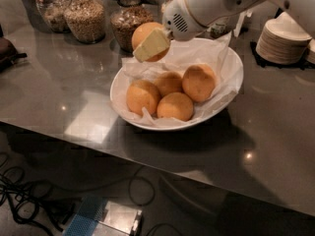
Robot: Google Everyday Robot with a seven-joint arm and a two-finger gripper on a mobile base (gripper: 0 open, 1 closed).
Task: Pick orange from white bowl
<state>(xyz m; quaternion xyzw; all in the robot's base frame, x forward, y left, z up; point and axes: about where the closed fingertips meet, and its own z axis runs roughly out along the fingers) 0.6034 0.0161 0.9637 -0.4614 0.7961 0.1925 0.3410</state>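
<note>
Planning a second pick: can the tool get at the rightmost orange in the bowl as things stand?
Probably not yet. The tool, above the bowl's left rim, is shut on a lifted orange. Otherwise the way looks free: the rightmost orange lies on top, uncovered.

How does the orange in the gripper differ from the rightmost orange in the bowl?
The gripped orange hangs above the bowl's left rim, clamped in the gripper; the rightmost orange rests in the bowl against its neighbours. A finger partly covers the gripped one; the rightmost is bare. Both are round and similar in size.
</note>
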